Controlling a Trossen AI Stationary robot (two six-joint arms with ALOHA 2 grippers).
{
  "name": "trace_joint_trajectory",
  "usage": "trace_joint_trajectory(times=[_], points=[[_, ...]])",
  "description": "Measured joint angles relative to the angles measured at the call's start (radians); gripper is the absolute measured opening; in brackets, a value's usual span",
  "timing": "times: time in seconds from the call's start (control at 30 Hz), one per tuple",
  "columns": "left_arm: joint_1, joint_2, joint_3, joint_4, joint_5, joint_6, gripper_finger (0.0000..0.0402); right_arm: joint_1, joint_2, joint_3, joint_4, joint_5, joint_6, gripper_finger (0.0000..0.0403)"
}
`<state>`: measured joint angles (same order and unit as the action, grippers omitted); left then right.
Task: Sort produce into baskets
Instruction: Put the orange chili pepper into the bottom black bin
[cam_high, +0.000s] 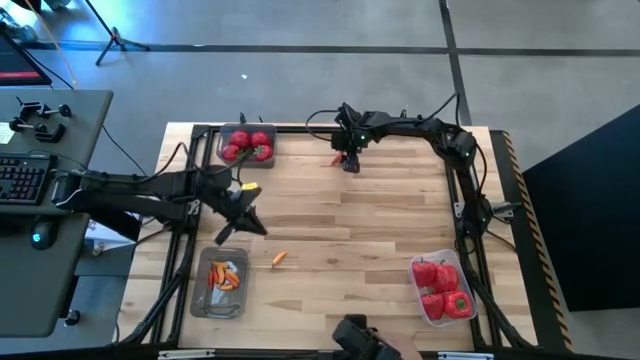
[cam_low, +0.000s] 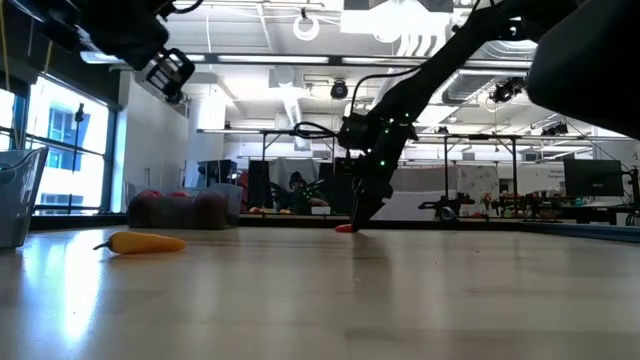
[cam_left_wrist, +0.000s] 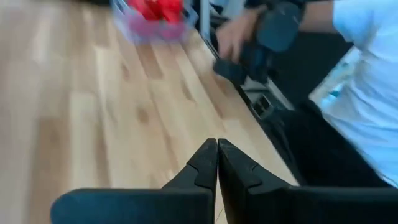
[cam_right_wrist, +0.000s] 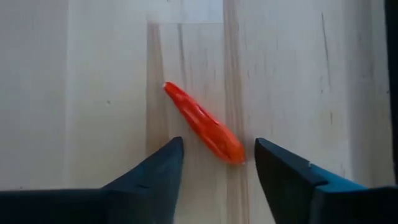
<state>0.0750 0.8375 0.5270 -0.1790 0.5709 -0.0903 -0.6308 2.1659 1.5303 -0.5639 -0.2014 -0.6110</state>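
Note:
A slim red piece (cam_right_wrist: 204, 124) lies flat on the wooden table near its far edge, and also shows in the high view (cam_high: 338, 160). My right gripper (cam_right_wrist: 217, 154) is open and low over it, one finger on each side of its near end, touching nothing; it shows tip-down in the low view (cam_low: 357, 212). My left gripper (cam_left_wrist: 217, 157) is shut and empty, raised above the table's left middle (cam_high: 245, 222). A slim orange piece (cam_high: 279, 258) lies loose on the table. Three clear tubs hold round red fruits (cam_high: 247, 143), slim pieces (cam_high: 222, 282) and bell peppers (cam_high: 443, 290).
A person's hand (cam_left_wrist: 233, 37) and white sleeve (cam_left_wrist: 367, 74) show at the table's near edge by a dark device (cam_high: 355, 340). A desk with a keyboard (cam_high: 25, 178) stands left of the table. Bare wood lies in the table's middle (cam_high: 360, 230).

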Motion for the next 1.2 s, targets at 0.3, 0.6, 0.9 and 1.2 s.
trace_joint_trajectory(times=[0.3,0.6,0.9,1.2], points=[[0.05,0.003,-0.001,0.102,-0.508,0.012,0.0,0.011,0.0,-0.002,-0.024,-0.015,0.053,0.0052],[0.049,0.039,-0.001,0.096,-0.673,0.154,0.0029,0.134,-0.054,-0.008,0.016,-0.114,0.301,0.0024],[0.049,0.104,-0.002,0.019,-0.668,0.096,0.012,0.435,-0.072,-0.209,0.502,0.028,0.629,0.0005],[0.048,0.16,-0.002,0.012,-0.569,0.094,0.0175,0.621,-0.093,-0.267,0.788,0.326,0.761,0.0002]])
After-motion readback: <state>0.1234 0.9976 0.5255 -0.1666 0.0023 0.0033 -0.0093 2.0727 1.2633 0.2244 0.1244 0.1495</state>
